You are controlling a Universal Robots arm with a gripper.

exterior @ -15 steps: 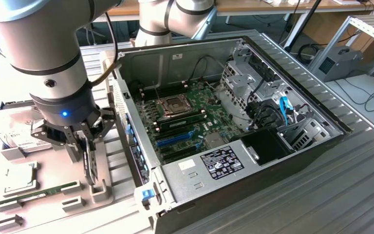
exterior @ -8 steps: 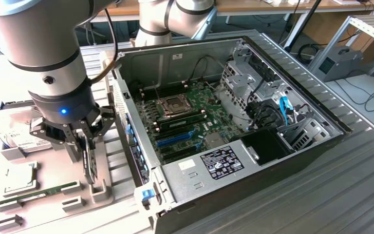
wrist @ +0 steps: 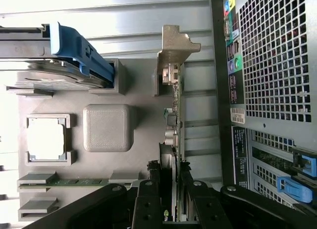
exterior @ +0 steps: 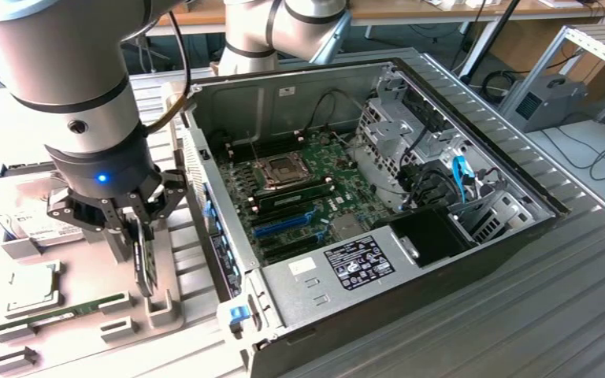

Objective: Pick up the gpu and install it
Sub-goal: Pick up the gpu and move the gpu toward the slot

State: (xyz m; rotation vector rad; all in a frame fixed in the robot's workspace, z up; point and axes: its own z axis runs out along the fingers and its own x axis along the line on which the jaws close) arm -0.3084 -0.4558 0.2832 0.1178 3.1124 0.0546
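Jaws pinch thin, green, silver-bracketed gpu (wrist: 174, 117) on edge.

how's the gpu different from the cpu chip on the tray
The gpu is held on edge; the cpu chip lies flat in a recess. The gpu is a long green board with a metal bracket; the cpu chip is square and silvery. The pincer is clamped on the gpu; the cpu chip is untouched. Only the cpu chip sits on the grey tray.
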